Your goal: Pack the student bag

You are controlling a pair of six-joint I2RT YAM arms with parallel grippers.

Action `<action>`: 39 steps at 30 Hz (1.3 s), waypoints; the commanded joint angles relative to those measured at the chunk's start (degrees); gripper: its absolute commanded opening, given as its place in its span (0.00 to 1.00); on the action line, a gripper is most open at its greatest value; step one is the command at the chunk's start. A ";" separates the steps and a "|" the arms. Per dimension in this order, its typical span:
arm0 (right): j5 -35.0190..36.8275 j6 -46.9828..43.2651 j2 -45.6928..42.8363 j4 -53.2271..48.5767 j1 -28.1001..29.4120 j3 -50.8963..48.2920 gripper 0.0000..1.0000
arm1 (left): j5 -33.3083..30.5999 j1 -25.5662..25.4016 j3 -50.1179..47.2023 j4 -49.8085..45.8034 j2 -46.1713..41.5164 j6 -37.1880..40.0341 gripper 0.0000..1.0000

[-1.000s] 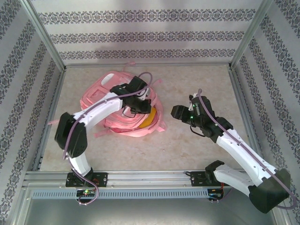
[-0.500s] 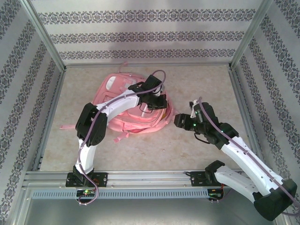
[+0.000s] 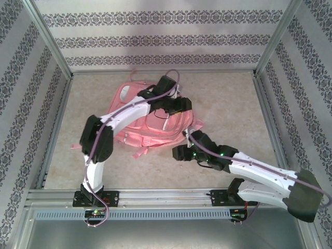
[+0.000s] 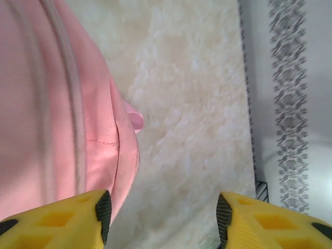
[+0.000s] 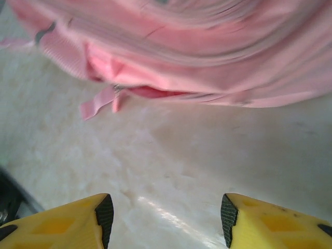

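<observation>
The student bag (image 3: 150, 124), a soft pink backpack with pale trim, lies flat in the middle of the table. My left gripper (image 3: 184, 106) hovers at the bag's right edge. In the left wrist view it (image 4: 162, 223) stands open with bare table between the yellow fingers, the bag (image 4: 52, 104) just left of them. My right gripper (image 3: 177, 153) hovers over the table just in front of the bag's near right corner. It (image 5: 166, 218) is open and empty, and the bag (image 5: 207, 52) spans the view above it, a pink pull tab (image 5: 96, 106) hanging down.
Loose pink strap ends (image 3: 75, 147) trail off the bag toward the left. Patterned walls and metal posts (image 3: 52, 41) enclose the table on three sides, and an aluminium rail (image 3: 166, 196) runs along the near edge. Bare tabletop (image 3: 233, 109) lies to the right of the bag.
My left gripper has opened and moved right to the bag's edge. The bag has shifted right and lies flatter. My right arm has swung down and left to the bag's near side.
</observation>
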 commanded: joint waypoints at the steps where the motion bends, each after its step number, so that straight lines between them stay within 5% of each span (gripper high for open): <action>1: 1.35 1.02 6.17 16.75 2.79 -0.89 0.59 | -6.99 3.89 -2.76 -5.11 -11.39 1.76 0.59; 8: 4.56 8.81 27.32 33.76 8.29 3.54 0.58 | -20.79 8.70 -11.72 -12.03 -28.09 -0.19 0.61; 14: 7.87 15.91 40.07 42.47 9.55 7.73 0.55 | -22.23 11.31 -17.26 -13.52 -36.72 -1.90 0.62; 29: 11.10 21.28 48.73 39.64 10.13 12.00 0.48 | -20.56 13.59 -20.36 -16.13 -40.84 -0.84 0.63; 39: 11.55 21.48 50.61 25.23 10.90 18.88 0.37 | -20.82 13.57 -20.46 -15.83 -40.67 -1.85 0.63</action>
